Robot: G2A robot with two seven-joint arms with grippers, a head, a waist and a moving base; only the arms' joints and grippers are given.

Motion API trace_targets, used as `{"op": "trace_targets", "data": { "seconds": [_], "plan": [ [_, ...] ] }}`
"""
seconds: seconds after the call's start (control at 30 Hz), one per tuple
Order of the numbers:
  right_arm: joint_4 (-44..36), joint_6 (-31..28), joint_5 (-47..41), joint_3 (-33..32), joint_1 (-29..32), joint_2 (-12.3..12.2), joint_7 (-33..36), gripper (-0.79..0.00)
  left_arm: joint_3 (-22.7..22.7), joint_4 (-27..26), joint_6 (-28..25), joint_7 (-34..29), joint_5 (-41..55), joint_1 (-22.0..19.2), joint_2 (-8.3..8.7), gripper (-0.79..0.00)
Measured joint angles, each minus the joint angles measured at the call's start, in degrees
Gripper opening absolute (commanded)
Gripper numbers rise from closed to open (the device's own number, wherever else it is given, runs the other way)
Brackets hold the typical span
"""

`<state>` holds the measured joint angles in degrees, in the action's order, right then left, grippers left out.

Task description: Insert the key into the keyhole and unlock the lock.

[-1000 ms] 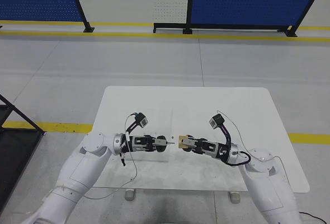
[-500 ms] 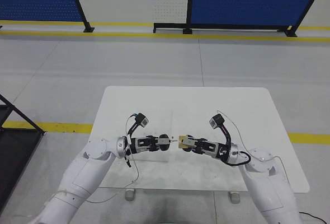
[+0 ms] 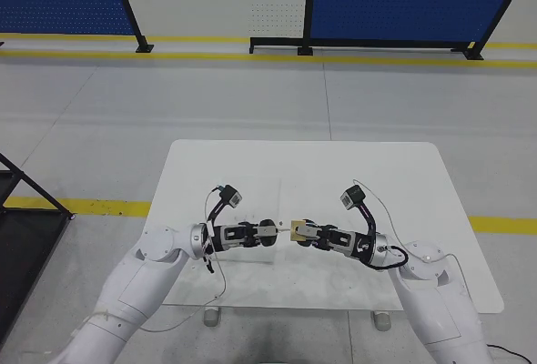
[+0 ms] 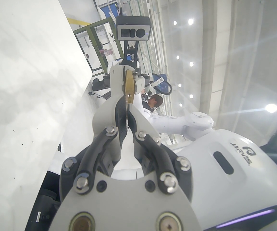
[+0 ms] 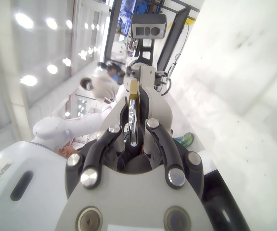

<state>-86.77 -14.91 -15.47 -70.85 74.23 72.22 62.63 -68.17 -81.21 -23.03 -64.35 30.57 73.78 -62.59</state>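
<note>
The key [image 4: 128, 116] is pinched edge-on in the clenched left hand [image 4: 128, 111], its long axis running straight out from the fingers. Just beyond its tip the brass lock [image 4: 129, 86] is met, clamped at its shackle [image 5: 132, 118] end by the right hand [image 5: 136, 97], its base turned toward the key. Seen from above, both are held over the counter [image 3: 387, 182], end to end on one crosswise line. Whether the tip sits in the keyhole cannot be told.
</note>
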Motion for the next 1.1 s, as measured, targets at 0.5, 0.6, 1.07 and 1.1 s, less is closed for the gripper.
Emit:
{"op": "trace_targets", "data": {
  "seconds": [0.5, 0.6, 1.07, 1.1],
  "plan": [
    [0.00, 0.00, 0.00, 0.00, 0.00, 0.00, 0.00, -0.785, -0.23, -0.53, -0.21, -0.94, 0.26, 0.26, 0.21, -0.785],
    [0.00, 0.00, 0.00, 0.00, 0.00, 0.00, 0.00, -0.785, -0.05, -0.42, -0.17, -0.92, 0.27, 0.19, 0.19, -0.785],
    [0.00, 0.00, 0.00, 0.00, 0.00, 0.00, 0.00, -0.785, 0.88, 0.01, -0.39, -0.79, 0.90, -0.32, 0.02, -0.785],
    [0.00, 0.00, 0.00, 0.00, 0.00, 0.00, 0.00, -0.785, 0.90, 0.03, -0.43, -0.73, 0.92, -0.33, 0.01, -0.785]
  ]
}}
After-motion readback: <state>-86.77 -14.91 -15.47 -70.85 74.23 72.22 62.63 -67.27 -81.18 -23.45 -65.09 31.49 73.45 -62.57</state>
